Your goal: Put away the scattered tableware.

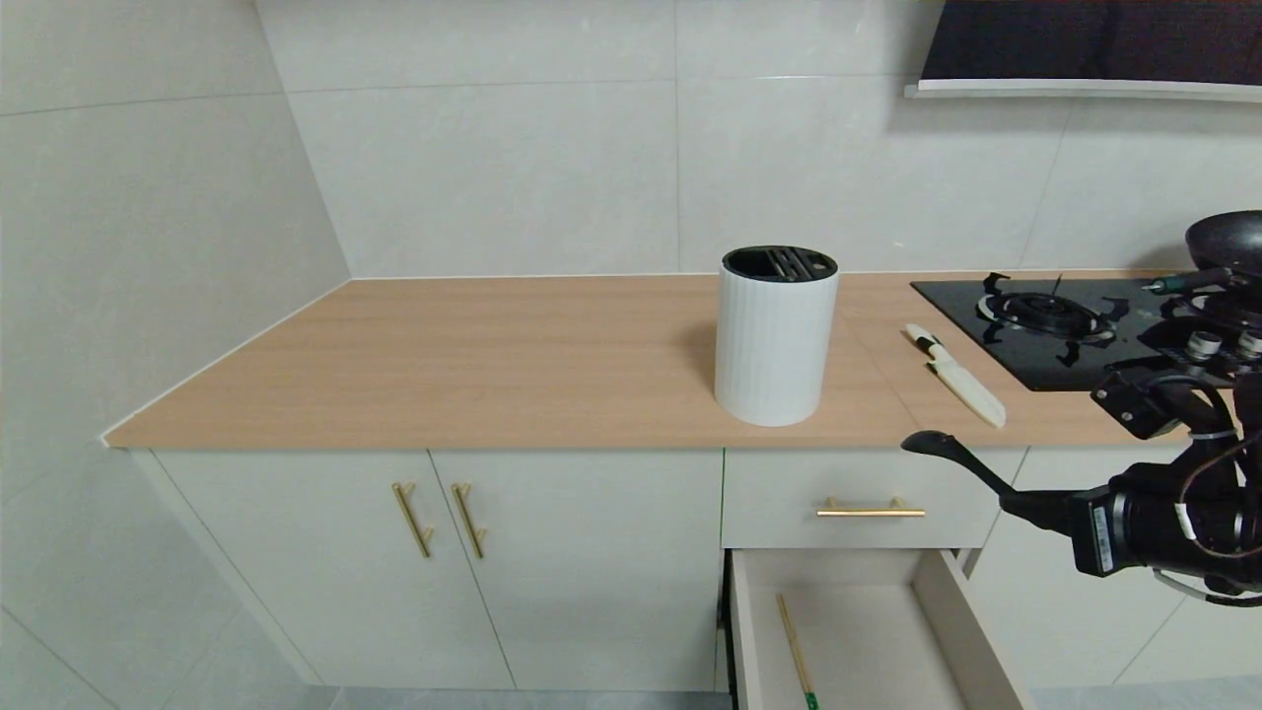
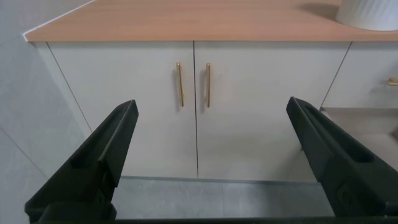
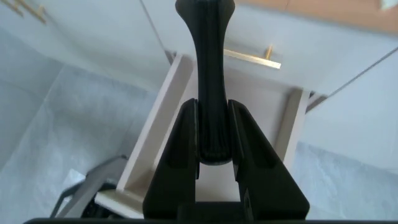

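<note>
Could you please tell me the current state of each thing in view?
Lower drawer: open, chopsticks inside.
Upper drawer: shut.
Cabinet doors: shut.
Knife: lying flat on the countertop.
Tableware holder: upright.
Right gripper: shut on black utensil.
Left gripper: open, empty.

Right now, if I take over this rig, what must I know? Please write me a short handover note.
Left gripper: open, empty, facing the cabinet doors.
Right gripper: shut on a black spoon, above the open drawer.
Done: chopsticks lie in the drawer.
Left: put the spoon away, probably in the drawer; the knife lies on the counter beside the white holder.
</note>
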Tool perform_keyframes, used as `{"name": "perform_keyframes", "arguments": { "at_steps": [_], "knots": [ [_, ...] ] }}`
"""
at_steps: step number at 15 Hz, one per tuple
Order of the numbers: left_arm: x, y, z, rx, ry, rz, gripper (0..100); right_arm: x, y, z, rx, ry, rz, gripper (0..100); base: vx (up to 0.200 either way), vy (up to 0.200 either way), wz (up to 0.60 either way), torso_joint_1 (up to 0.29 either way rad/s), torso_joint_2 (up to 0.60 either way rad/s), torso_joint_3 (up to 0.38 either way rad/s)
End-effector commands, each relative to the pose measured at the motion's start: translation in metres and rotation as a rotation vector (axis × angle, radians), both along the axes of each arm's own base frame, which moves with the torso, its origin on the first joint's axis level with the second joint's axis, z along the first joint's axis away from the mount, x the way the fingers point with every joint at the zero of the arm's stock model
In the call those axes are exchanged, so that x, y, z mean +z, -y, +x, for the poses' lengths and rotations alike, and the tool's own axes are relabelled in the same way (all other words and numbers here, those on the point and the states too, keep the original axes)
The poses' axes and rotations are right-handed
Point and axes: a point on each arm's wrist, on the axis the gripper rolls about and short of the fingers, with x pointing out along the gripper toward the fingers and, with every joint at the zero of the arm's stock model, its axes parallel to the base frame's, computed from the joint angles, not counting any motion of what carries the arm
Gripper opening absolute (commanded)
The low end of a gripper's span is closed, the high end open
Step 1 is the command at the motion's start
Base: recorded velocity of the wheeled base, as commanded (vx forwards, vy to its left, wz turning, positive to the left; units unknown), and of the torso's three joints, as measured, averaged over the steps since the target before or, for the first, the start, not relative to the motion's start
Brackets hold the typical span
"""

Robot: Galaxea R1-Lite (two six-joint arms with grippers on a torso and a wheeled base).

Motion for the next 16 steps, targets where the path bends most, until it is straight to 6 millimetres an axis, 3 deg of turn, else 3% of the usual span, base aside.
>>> {"name": "perform_keyframes", "arguments": {
  "at_steps": [1, 5, 16],
  "knots": [
    [0.0, 0.0, 0.0, 0.001, 0.0, 0.0, 100, -0.003, -0.001, -0.001, 0.006, -0.013, -0.001, 0, 0.0, 0.0, 0.0, 0.0, 0.0, 0.0],
    [0.0, 0.0, 0.0, -0.001, 0.0, 0.0, 100, -0.008, -0.001, 0.003, 0.005, -0.033, -0.011, 0, 0.0, 0.0, 0.0, -0.077, 0.16, 0.101],
    [0.0, 0.0, 0.0, -0.001, 0.0, 0.0, 100, -0.022, 0.002, 0.011, 0.004, -0.07, -0.041, 0, 0.0, 0.0, 0.0, -0.203, 0.48, 0.278]
  ]
}}
